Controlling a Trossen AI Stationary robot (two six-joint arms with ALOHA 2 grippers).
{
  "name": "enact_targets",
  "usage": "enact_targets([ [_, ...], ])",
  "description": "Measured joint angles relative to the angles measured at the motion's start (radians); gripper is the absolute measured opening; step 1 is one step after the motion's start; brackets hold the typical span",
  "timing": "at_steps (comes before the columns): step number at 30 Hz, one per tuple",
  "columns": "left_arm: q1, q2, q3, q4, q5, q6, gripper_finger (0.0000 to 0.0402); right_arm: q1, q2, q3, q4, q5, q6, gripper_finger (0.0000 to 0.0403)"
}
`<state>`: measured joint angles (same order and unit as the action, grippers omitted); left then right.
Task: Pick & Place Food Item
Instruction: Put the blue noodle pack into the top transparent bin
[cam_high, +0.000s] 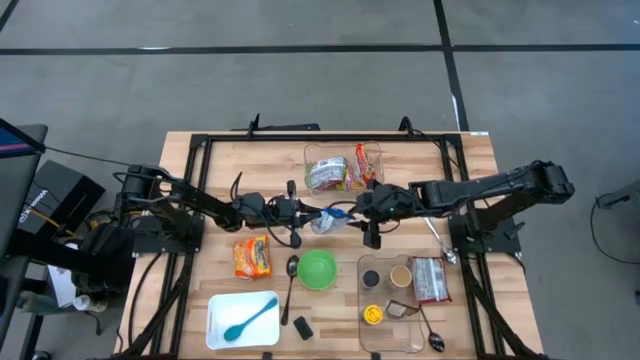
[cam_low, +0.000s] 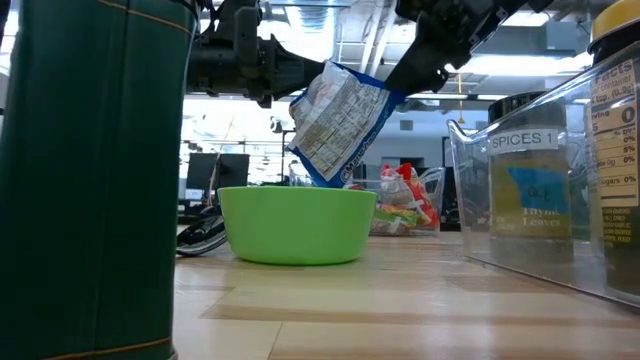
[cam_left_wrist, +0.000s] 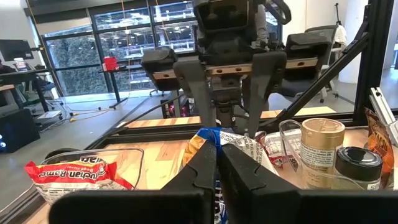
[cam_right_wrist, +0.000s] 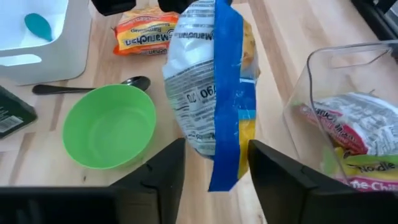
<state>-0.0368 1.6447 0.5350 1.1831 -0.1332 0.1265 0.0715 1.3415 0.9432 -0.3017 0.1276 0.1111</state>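
One noodle packet (cam_low: 335, 120) hangs in the air between the two grippers, above the table's middle and just behind the green bowl (cam_low: 297, 223). It is crinkly plastic film, white with printed text, a blue band along one seam and yellow near the base. It looks light and limp, likely with a brittle block inside; the film should slip under a loose pinch, so the flat sealed edges are the best hold.

Left gripper (cam_left_wrist: 217, 163): fingers pressed together on the packet's upper edge, bearing it. Right gripper (cam_right_wrist: 214, 163): fingers stand apart either side of the blue seam, with gaps showing, so not yet pinching by my reading.

Nearby: the bowl is smooth, round and empty. An orange ramen pack (cam_high: 252, 256) lies flat on the wood beside a metal spoon (cam_high: 291, 283). A clear bin (cam_high: 372, 152) at the far edge holds more packets. A white tray (cam_high: 218, 335) carries a teal spoon (cam_high: 250, 317). A clear spice box (cam_low: 540, 200) sits at the right.
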Motion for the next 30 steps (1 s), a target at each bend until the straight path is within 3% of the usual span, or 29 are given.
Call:
enact_targets([
  [10, 0.0, 0.0, 0.0, -0.001, 0.0, 0.0, 0.0004, -0.003, 0.01, 0.0, 0.001, 0.003, 0.019, 0.0135],
  [23, 0.0, 0.0, 0.0, -0.001, 0.0, 0.0, 0.0004, -0.035, 0.021, 0.0, 0.004, 0.003, 0.015, 0.0229],
  [30, 0.0, 0.0, 0.0, 0.0, 0.0, 0.0, 0.0004, -0.035, 0.021, 0.0, 0.001, 0.001, 0.013, 0.0224],
])
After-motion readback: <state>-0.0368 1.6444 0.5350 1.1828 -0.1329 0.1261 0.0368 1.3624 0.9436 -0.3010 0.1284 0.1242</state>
